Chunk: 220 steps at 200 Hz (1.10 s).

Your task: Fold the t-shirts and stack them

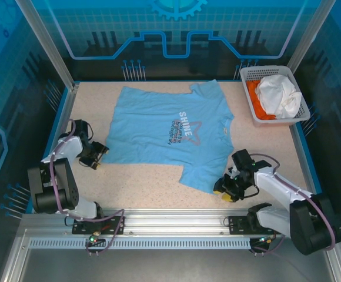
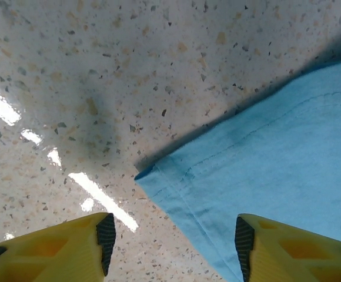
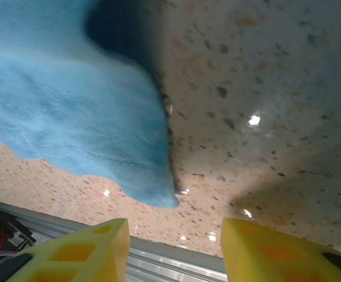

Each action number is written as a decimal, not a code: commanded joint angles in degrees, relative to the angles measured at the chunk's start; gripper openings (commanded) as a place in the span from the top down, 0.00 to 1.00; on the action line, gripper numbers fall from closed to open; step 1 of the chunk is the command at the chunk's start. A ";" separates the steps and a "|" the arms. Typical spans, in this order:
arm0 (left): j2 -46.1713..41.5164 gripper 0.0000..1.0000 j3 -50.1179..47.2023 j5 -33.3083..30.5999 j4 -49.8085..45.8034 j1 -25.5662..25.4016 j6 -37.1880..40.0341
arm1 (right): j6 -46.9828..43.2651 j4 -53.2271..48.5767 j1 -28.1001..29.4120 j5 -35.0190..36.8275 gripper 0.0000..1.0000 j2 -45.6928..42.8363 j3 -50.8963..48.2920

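The top external camera looks steeply down from high behind the near edge over the whole table (image 1: pixel 159 188), while each wrist camera peers past its own yellow fingers (image 2: pixel 59 252) close onto that tabletop, each sharing a light blue t-shirt (image 1: pixel 164 132) corner with it.

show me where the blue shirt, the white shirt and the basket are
blue shirt (image 1: pixel 147 129), top external view, plain cloth of the body
white shirt (image 1: pixel 279 94), top external view, middle of the crumpled heap
basket (image 1: pixel 264 69), top external view, far rim
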 commanded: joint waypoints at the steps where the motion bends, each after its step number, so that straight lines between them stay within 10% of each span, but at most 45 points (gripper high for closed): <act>1: 2.19 0.43 -1.43 1.10 1.68 0.68 0.56 | 1.23 1.68 0.45 -0.56 0.55 -1.31 -0.79; 220: 6.26 0.94 -2.18 0.92 5.02 0.77 1.27 | 0.43 4.45 4.03 1.63 0.62 4.42 2.44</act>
